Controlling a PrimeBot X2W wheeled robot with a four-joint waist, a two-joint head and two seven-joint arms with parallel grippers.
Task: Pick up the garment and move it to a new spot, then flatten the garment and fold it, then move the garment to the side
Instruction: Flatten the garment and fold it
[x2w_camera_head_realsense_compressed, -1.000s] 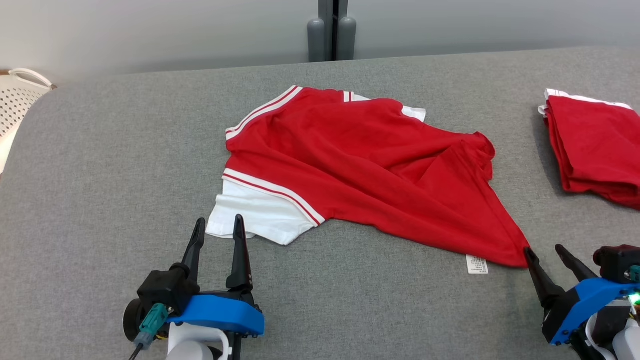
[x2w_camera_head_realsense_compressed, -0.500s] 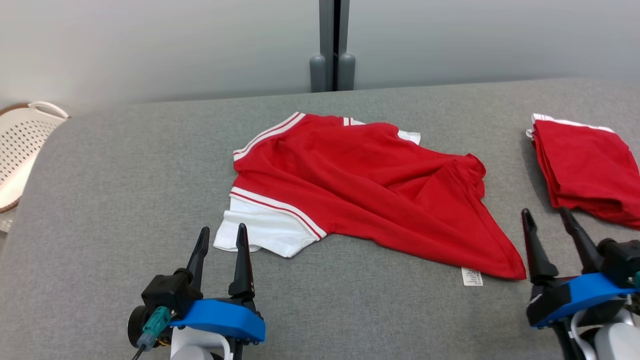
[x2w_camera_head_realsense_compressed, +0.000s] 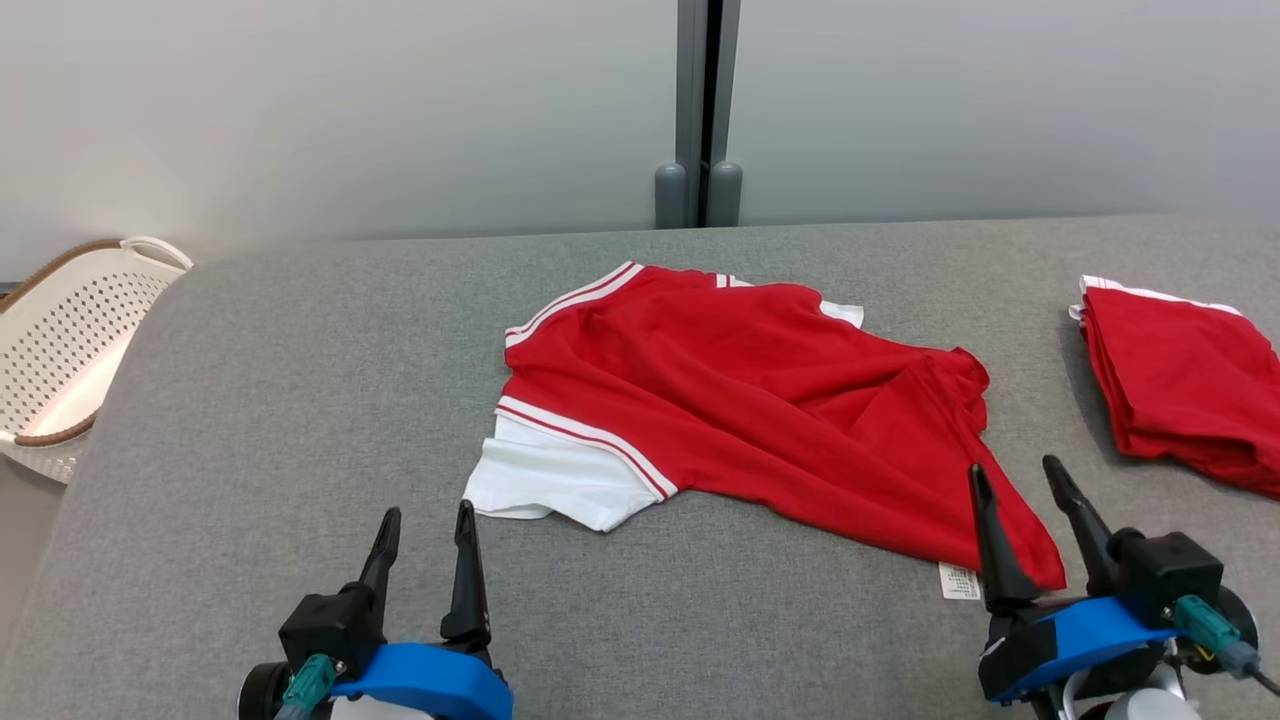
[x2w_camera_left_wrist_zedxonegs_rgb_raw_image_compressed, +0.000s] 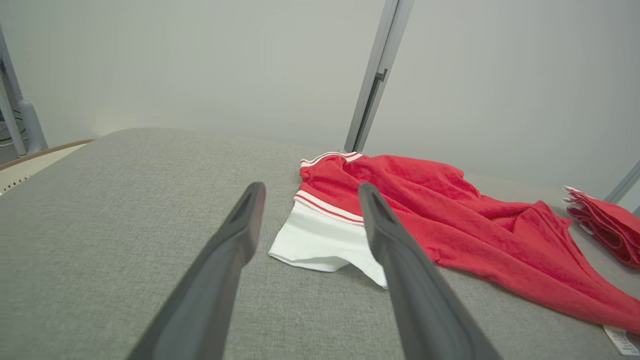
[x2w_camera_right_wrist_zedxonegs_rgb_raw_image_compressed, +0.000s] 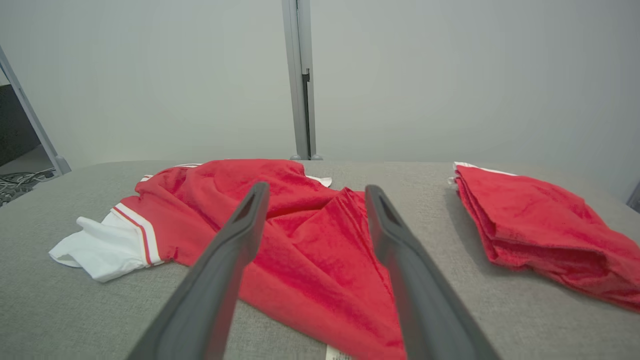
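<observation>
Nearest the robot, the left gripper (x2w_camera_head_realsense_compressed: 428, 510) hovers low over the grey padded table (x2w_camera_head_realsense_compressed: 280, 400), its two dark fingers spread apart with nothing between them; their tips point toward the white sleeve (x2w_camera_head_realsense_compressed: 550, 480) of the garment and stop just short of it. On the other side the right gripper (x2w_camera_head_realsense_compressed: 1013, 465) also stands with its fingers well apart and empty. In the head view its inner finger overlaps the near right corner of the garment (x2w_camera_head_realsense_compressed: 760, 400), though whether it touches the cloth cannot be told. A small white label (x2w_camera_head_realsense_compressed: 958, 580) pokes out from under that corner, lying flat on the table. The garment itself is a red shirt with white sleeves and red-and-white striped trim. It lies unfolded and rumpled at the middle of the table, with creases running across it and a raised fold toward its right side; its near hem runs diagonally from the white sleeve down to the corner by the right gripper. Farther to the right, well apart from it, sits a folded stack of red cloth (x2w_camera_head_realsense_compressed: 1180, 390) with a white edge at the back. Off the table's left end stands a white perforated basket (x2w_camera_head_realsense_compressed: 70, 350) with a brown rim. Beyond the table's far edge rises a pale grey wall with a vertical grey post (x2w_camera_head_realsense_compressed: 700, 100).
</observation>
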